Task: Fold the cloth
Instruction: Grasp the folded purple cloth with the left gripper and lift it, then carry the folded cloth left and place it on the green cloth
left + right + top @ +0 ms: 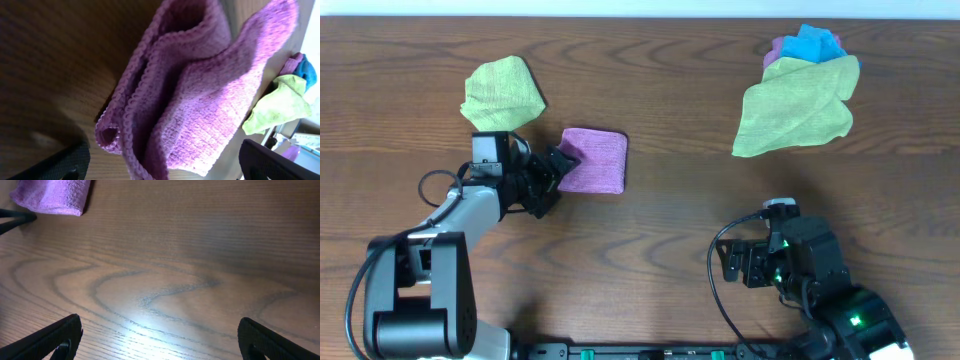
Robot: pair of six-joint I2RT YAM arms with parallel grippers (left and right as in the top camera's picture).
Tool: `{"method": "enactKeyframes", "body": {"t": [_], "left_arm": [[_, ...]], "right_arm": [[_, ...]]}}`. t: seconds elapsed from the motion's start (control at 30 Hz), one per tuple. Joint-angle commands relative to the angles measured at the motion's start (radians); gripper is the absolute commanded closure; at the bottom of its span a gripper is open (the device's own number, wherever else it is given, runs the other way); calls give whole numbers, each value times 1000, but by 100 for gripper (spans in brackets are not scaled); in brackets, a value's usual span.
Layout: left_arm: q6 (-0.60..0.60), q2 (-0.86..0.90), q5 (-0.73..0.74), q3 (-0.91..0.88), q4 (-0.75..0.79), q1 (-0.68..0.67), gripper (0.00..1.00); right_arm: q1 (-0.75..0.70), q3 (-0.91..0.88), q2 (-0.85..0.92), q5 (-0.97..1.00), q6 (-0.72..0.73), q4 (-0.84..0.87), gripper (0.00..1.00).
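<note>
Fold looks finished: left gripper (pixel 557 164) at the purple cloth (pixel 595 160)
The cloth lies doubled on the table (pixel 660 220), its left edge between the left fingers, spread wide. The right gripper (pixel 160 330) gapes idle over wood. Next, likely: close on the cloth's edge and lift it.

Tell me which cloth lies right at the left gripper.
The folded purple cloth, lying right at the left gripper. The crumpled green cloth sits farther off, and the mixed pile lies far to the right.
</note>
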Motion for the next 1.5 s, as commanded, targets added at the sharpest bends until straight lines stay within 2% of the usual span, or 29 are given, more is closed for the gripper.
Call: {"method": "enactKeyframes", "body": {"t": [0.0, 0.13, 0.17, 0.37, 0.47, 0.53, 0.6, 0.63, 0.87, 0.97, 1.1, 1.3, 1.47], "left_arm": [[-22, 9, -29, -5, 4, -6, 3], [-22, 15, -54, -5, 4, -7, 0], [-22, 22, -60, -5, 5, -11, 5], [-41, 90, -60, -5, 74, -50, 15], [-67, 133, -59, -5, 149, -70, 24], [-74, 155, -59, -5, 195, -79, 41], [-77, 171, -59, -5, 234, -82, 71], [-79, 174, -59, -5, 248, -82, 94], [-83, 175, -42, 18, 419, -81, 94], [-89, 175, -28, 105, 417, -80, 94], [-71, 175, -49, 269, 312, -72, 94], [8, 176, -146, 512, 62, -8, 94], [16, 178, -190, 588, 18, 80, 94]], "right_arm": [[-6, -7, -4, 13, 12, -2, 1], [-6, -7, -4, 14, 12, -1, 1], [-6, -7, -4, 14, 12, -1, 1], [-6, -7, -4, 14, 12, -1, 1], [-6, -7, -4, 13, 12, -2, 1], [-6, -7, -4, 13, 12, -1, 1], [-6, -7, -4, 13, 12, -2, 1], [-6, -7, -4, 13, 12, -2, 1], [-6, -7, -4, 13, 12, -2, 1], [-6, -7, -4, 13, 12, -2, 1], [-6, -7, -4, 13, 12, -2, 1], [-6, -7, -4, 13, 12, -2, 1], [-6, -7, -4, 13, 12, -2, 1]]}}
